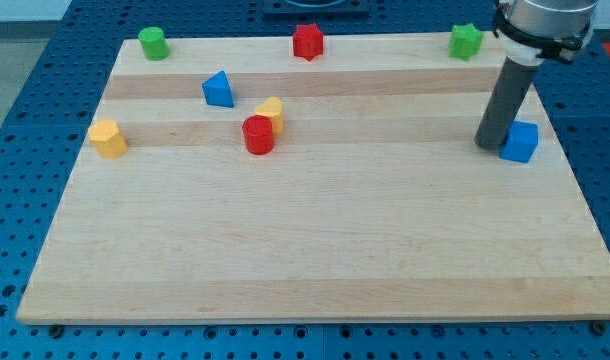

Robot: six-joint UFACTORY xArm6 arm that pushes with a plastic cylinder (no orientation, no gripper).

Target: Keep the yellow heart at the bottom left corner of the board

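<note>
The yellow heart [272, 111] lies left of the board's middle, in the upper half, touching the red cylinder [258, 135] just below and left of it. My tip [488, 146] rests on the board at the view's right, far from the heart and right beside the blue cube [520, 141], on its left side. The board's bottom left corner [45, 300] holds no block.
A second yellow block [108, 138], pentagon-like, sits near the left edge. A blue triangle [218, 90] lies up-left of the heart. Along the top edge stand a green cylinder [152, 43], a red star [308, 41] and a green star [466, 41].
</note>
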